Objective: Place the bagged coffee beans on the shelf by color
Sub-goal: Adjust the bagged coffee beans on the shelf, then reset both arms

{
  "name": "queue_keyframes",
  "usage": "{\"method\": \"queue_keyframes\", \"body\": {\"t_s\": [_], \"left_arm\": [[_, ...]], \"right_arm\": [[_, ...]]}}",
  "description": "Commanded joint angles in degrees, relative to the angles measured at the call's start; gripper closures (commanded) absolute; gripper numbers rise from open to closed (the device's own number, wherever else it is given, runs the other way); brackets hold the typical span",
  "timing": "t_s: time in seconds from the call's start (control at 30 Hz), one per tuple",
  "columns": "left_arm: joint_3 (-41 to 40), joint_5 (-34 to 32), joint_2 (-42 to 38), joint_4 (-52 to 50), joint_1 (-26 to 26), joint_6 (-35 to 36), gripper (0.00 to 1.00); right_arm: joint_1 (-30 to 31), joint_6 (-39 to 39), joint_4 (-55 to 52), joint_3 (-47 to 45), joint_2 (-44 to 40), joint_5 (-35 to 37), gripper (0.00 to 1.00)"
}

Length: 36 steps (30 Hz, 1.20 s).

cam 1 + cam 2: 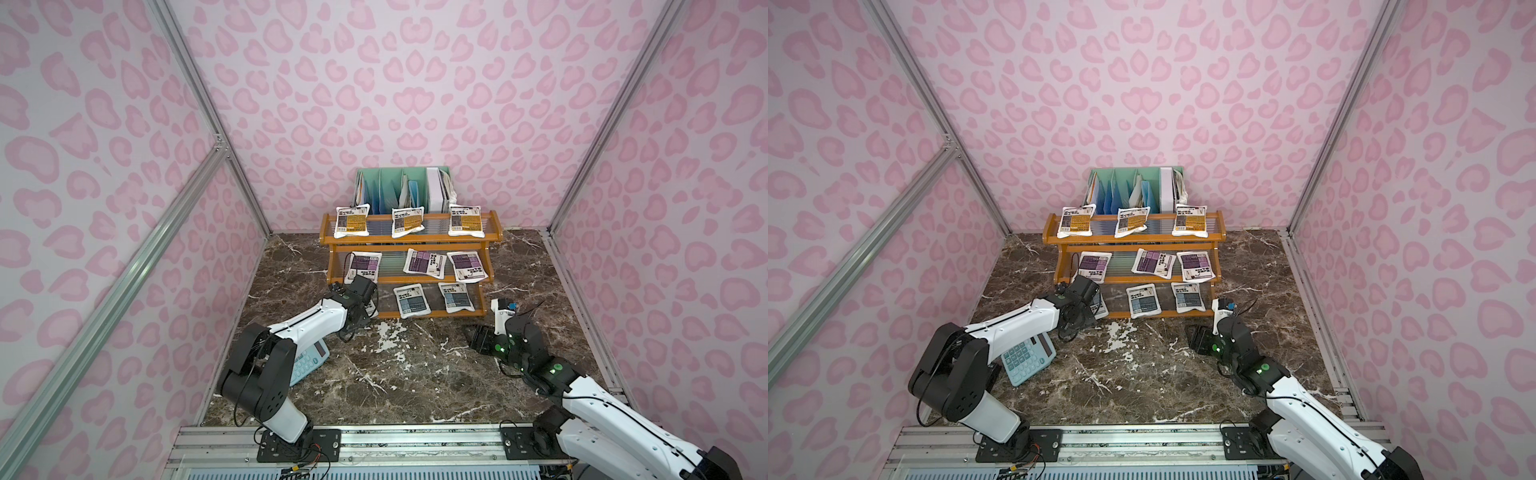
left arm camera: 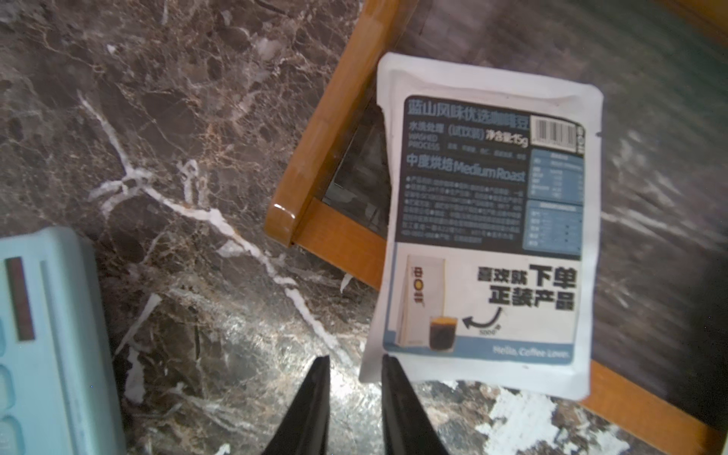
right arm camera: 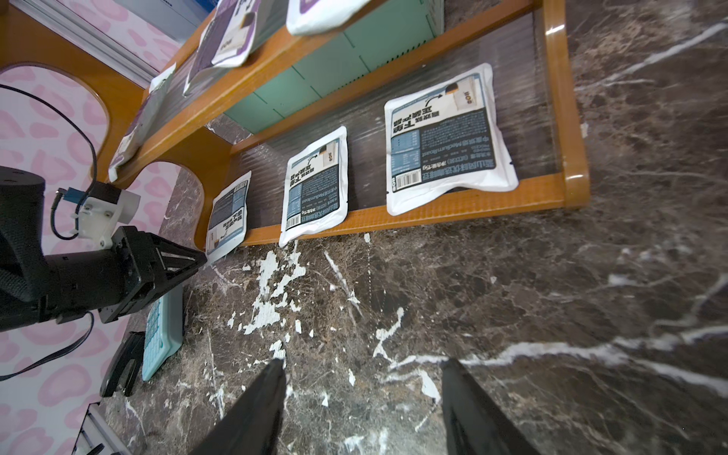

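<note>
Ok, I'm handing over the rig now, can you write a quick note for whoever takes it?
Left gripper: open, empty, tips at a corner of the third grey-blue pouch.
Right gripper: open, empty, over the table.
Shelf: three orange pouches on top, three purple pouches in the middle, three grey-blue pouches on the bottom tier.
Done: all nine sorted by colour.
Left: the third grey-blue pouch, at the bottom tier's left end, overhangs the front rail. Probably nudge it in, then pull both arms back.

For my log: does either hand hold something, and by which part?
Nothing is held. Left hand open beside the grey-blue pouch; right hand open, empty.
</note>
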Motion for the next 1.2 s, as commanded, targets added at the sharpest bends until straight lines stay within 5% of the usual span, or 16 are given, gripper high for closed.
{"method": "queue_keyframes", "body": {"t_s": [0.0, 0.43, 0.63, 0.83, 0.9, 0.93, 0.97, 1.07, 1.13, 1.17], "left_arm": [[1.1, -2.2, -0.4, 0.3, 0.0, 2.3, 0.72], [-6.0, -10.0, -18.6, -11.5, -0.9, -3.8, 0.71], [-8.3, -25.8, -28.1, -19.7, 1.4, -4.4, 0.69], [-7.8, -30.9, -31.3, -12.8, 15.0, 1.8, 0.62], [-8.6, -31.1, -30.4, -4.5, 19.6, 8.1, 0.56], [-9.3, -30.7, -29.5, 0.8, 21.9, 12.2, 0.43], [-9.8, -30.2, -28.3, 5.8, 23.9, 15.8, 0.02], [-11.3, -31.0, -22.5, 18.5, 27.8, 26.3, 0.01], [-10.2, -26.3, -19.2, 21.3, 29.8, 29.9, 0.01], [-9.8, -23.5, -17.4, 22.0, 30.6, 30.3, 0.01]], "right_arm": [[-0.2, -0.5, -2.2, 0.0, -0.7, 0.5, 0.35], [-6.4, -0.6, -6.3, 1.7, 0.5, -2.1, 0.35], [-20.5, -4.8, -10.4, 3.0, 3.9, -4.9, 0.35], [-39.1, -10.3, -9.0, 5.5, 9.5, -1.7, 0.35], [-42.3, -10.8, -6.3, 6.1, 11.1, 2.6, 0.34], [-43.2, -10.6, -4.5, 6.6, 11.7, 5.6, 0.34], [-43.6, -10.5, -2.6, 6.8, 12.1, 9.0, 0.33], [-43.6, -10.2, 5.2, 5.7, 12.6, 16.1, 0.31], [-42.4, -11.2, 15.4, 1.8, 12.2, 19.9, 0.02], [-41.7, -12.4, 21.2, -0.7, 12.2, 21.8, 0.02]]}}
